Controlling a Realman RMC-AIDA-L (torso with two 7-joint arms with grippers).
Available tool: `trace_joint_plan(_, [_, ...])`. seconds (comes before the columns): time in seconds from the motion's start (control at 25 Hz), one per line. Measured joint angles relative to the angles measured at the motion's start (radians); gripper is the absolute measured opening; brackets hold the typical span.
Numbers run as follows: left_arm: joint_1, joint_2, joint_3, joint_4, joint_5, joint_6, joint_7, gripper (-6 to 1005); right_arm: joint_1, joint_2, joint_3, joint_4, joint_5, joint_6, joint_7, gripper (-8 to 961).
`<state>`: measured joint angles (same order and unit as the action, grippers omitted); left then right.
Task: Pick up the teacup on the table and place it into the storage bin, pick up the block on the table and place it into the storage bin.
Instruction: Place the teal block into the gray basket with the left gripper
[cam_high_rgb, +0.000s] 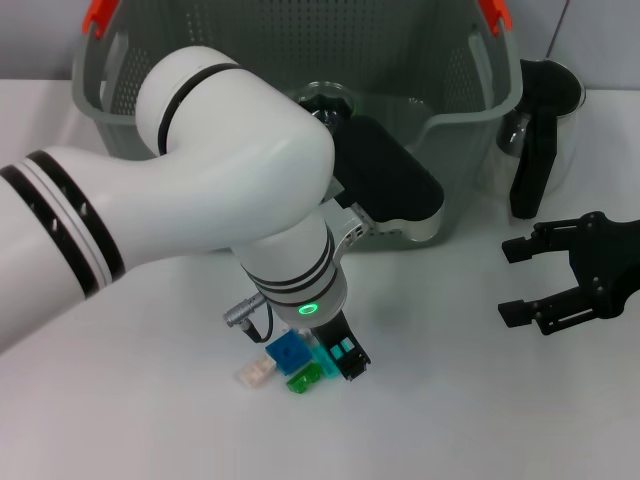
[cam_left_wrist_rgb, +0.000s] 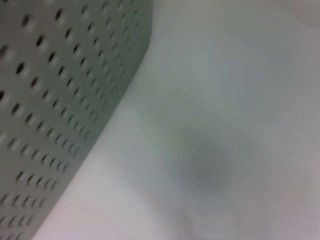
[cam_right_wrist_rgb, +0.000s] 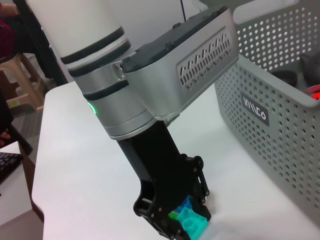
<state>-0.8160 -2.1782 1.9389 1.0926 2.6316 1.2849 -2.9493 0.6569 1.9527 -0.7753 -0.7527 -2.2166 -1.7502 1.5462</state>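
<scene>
- The left gripper (cam_high_rgb: 345, 360) is pressing down among the blocks (cam_high_rgb: 292, 355) in front of the storage bin (cam_high_rgb: 455, 120), its jaws closing on a teal one (grip partly hidden).
- The right gripper (cam_high_rgb: 525, 280) is idling open beside the bin's right corner, with bare table (cam_high_rgb: 480, 400) around it.

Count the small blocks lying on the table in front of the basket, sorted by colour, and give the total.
Blue block: 1
Teal block: 1
Green block: 1
Cream-white blocks: 2
Total: 5 in the head view, clustered at the left gripper; others may be hidden beneath it.
</scene>
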Motion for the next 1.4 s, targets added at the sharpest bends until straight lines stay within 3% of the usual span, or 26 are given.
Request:
trace_joint_plan(0.36, [-0.003, 0.002, -0.005, 0.046, 0.005, 0.043, 0.010, 397, 0.000, 0.000, 0.008, -0.001, -0.002, 0.000, 0.000, 945])
trace_joint_plan(0.52, [0.010, 0.003, -0.027, 0.142, 0.005, 0.118, 0.024, 397, 0.000, -0.001, 0.010, -0.001, -0.003, 0.000, 0.000, 945])
trace_joint_plan(0.68, [0.055, 0.000, -0.109, 0.290, -0.026, 0.215, 0.069, 397, 0.000, -0.006, 0.011, 0.000, -0.004, 0.000, 0.000, 945])
trace_joint_plan(0.84, [0.107, -0.001, -0.257, 0.426, -0.159, 0.306, 0.153, 396, -0.004, -0.011, 0.015, -0.001, -0.005, -0.003, 0.000, 945])
trace_joint_plan(1.08, [0.143, 0.010, -0.593, 0.522, -0.500, 0.438, 0.291, 417, -0.008, -0.013, 0.016, -0.001, -0.005, -0.002, 0.000, 945])
trace_joint_plan(1.24, [0.115, 0.018, -0.783, 0.556, -0.555, 0.481, 0.343, 437, -0.008, -0.013, 0.016, -0.001, -0.005, -0.001, 0.000, 945])
trace_joint_plan(1.4, [0.040, 0.061, -0.935, 0.523, -0.558, 0.453, 0.382, 458, -0.003, -0.011, 0.015, -0.001, -0.005, -0.001, 0.000, 945])
